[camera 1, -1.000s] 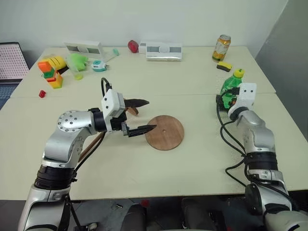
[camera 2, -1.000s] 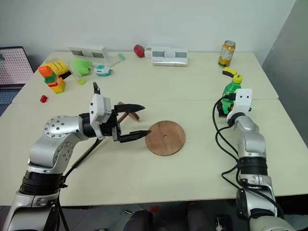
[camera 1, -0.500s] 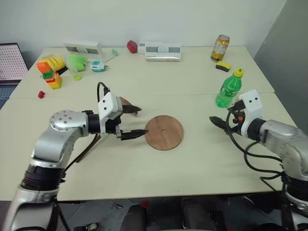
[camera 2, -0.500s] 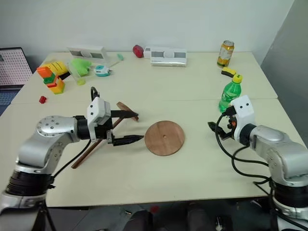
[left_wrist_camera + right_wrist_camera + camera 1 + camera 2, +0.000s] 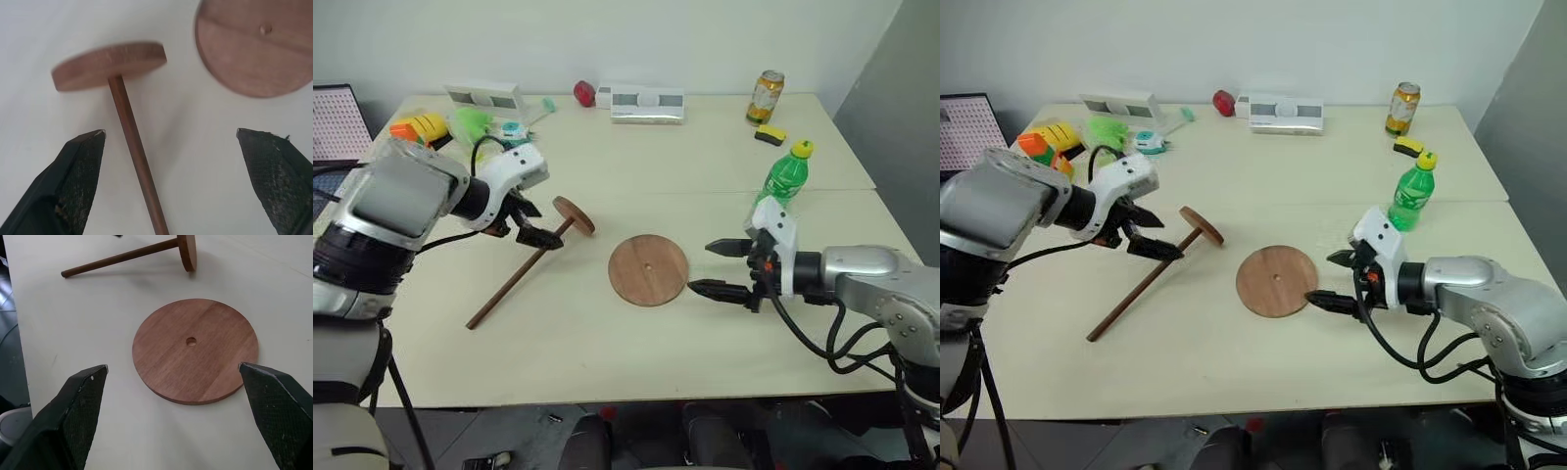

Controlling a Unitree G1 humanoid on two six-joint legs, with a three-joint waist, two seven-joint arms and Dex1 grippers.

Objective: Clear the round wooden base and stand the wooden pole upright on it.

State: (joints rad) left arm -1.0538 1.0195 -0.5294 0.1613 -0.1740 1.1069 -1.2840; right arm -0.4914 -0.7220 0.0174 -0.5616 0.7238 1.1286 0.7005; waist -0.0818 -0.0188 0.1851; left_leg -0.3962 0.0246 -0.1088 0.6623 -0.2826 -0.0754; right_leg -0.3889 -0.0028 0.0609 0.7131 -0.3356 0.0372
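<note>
Reddish-brown, the flat round wooden base (image 5: 648, 269) lies bare at the middle of the pale table (image 5: 705, 166). Left of it lies the thin dark wooden pole (image 5: 514, 277), its fixed disc end toward the far side. The left gripper (image 5: 533, 222) hovers over the pole, jaws apart. The right gripper (image 5: 717, 267), jaws apart and empty, sits just right of the base, near a green plastic bottle (image 5: 783, 177).

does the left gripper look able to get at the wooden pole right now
Probably yes. The left gripper is open above the wooden pole, whose rod lies bare on the table between the fingers, with nothing in the way.
</note>
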